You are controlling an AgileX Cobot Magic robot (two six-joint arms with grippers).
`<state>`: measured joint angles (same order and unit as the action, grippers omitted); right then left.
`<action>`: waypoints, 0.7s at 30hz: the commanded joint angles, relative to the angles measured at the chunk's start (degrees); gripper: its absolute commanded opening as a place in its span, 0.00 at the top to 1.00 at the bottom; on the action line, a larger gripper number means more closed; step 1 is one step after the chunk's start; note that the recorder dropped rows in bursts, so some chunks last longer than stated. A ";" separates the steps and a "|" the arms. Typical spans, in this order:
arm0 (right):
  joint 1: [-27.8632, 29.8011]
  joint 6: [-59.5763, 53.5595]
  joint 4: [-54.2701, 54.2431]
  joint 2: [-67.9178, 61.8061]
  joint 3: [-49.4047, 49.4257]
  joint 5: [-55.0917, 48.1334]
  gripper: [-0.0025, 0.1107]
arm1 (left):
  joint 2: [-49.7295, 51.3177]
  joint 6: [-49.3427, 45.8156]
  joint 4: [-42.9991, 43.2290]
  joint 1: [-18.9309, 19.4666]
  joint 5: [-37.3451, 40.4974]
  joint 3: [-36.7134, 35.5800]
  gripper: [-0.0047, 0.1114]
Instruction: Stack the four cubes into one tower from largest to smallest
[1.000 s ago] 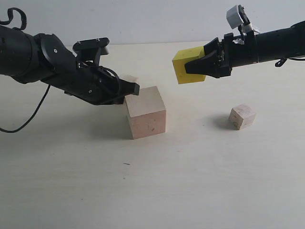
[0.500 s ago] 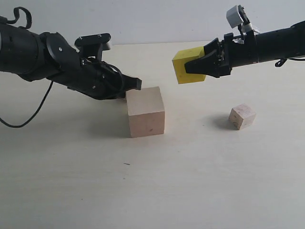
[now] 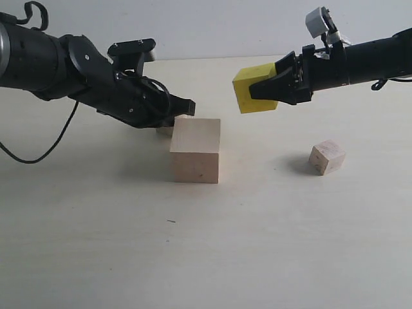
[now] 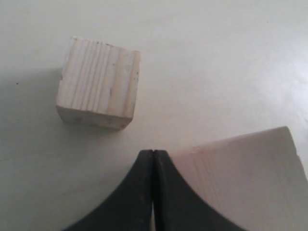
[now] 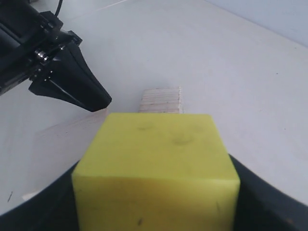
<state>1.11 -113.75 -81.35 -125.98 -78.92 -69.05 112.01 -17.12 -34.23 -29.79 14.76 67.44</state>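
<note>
The large pale wood cube (image 3: 195,150) rests on the table. My left gripper (image 3: 188,107) is shut and empty, its tips just above the cube's back left top edge; in the left wrist view the gripper (image 4: 153,153) sits beside that cube (image 4: 250,183). One small pale wood cube (image 4: 98,83) lies behind the large one, mostly hidden in the exterior view (image 3: 165,131). Another small cube (image 3: 326,157) lies to the right. My right gripper (image 3: 255,90) holds the yellow cube (image 3: 248,82) in the air, up and to the right of the large cube; the yellow cube (image 5: 156,163) fills the jaws.
The pale tabletop (image 3: 212,257) stretches wide in front of the cubes. A black cable (image 3: 45,151) from the left arm hangs down to the table at the left. The left gripper (image 5: 91,98) also shows in the right wrist view, beyond the yellow cube.
The left gripper swept back and to the right along the large cube, which turned to face squarely forward. The right gripper with the yellow cube stayed still.
</note>
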 commanded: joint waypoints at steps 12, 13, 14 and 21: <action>-10.50 -6.65 0.94 1.86 -0.38 -0.91 0.98 | -10.55 0.81 6.05 4.65 1.83 -5.32 0.96; -10.68 -6.65 0.67 2.00 -0.38 -0.91 0.98 | -10.94 0.81 6.47 4.65 1.59 -5.88 0.96; -10.79 -6.65 0.39 2.24 -0.38 -0.91 0.98 | -11.19 0.81 6.47 4.65 1.59 -6.35 0.96; -10.79 -6.66 1.04 3.93 -0.38 -0.91 0.98 | -11.17 2.02 6.21 4.65 0.79 -8.86 0.96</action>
<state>-9.54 -119.79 -79.80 -123.44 -78.92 -69.26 101.26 -16.03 -27.94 -25.32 16.48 59.44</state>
